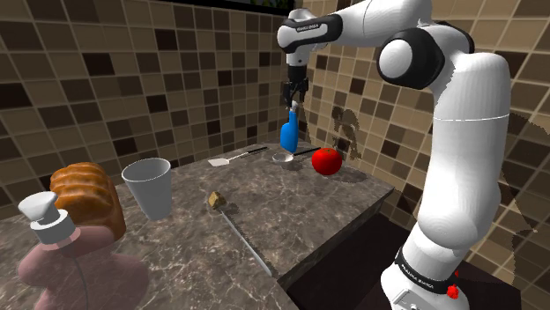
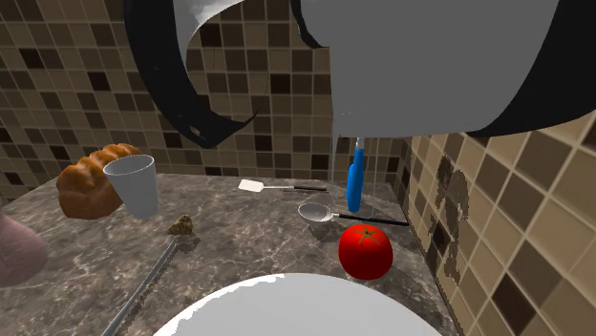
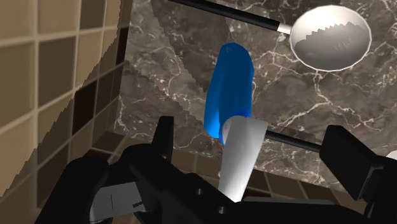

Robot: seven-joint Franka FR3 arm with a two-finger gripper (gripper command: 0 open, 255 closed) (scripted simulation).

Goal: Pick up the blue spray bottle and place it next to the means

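At the far left of the shoulder view, a pinkish bottle point(image 1: 84, 273) with a white cap was seen close to the camera, and a brown loaf of bread point(image 1: 85, 198) was set just behind it. To the right of the loaf a white cup point(image 1: 148, 187) was stood upright on the dark marbled counter point(image 1: 291, 211). Further right, a small brown lump point(image 1: 216, 201) was seen at the end of a long thin handle laid toward the counter's front edge. Beyond it, nearer the tiled wall, a white spatula point(image 1: 227, 160) with a dark handle was laid flat. The blue spray bottle point(image 1: 288, 134) was found next, stood on the counter close to the tiled back wall, its pale head uppermost. The gripper point(image 1: 293, 104) was held directly above it, pointed downward. In the wrist view the two black fingers point(image 3: 167, 137) were spread wide on either side of the bottle's head, with a gap left on both sides, so nothing was clasped. A round metal strainer point(image 1: 282, 158) with a dark handle was laid just beside the bottle's base. A red tomato point(image 1: 327, 160) was placed near it to the right. The white arm point(image 1: 463, 150) was raised from the lower right.
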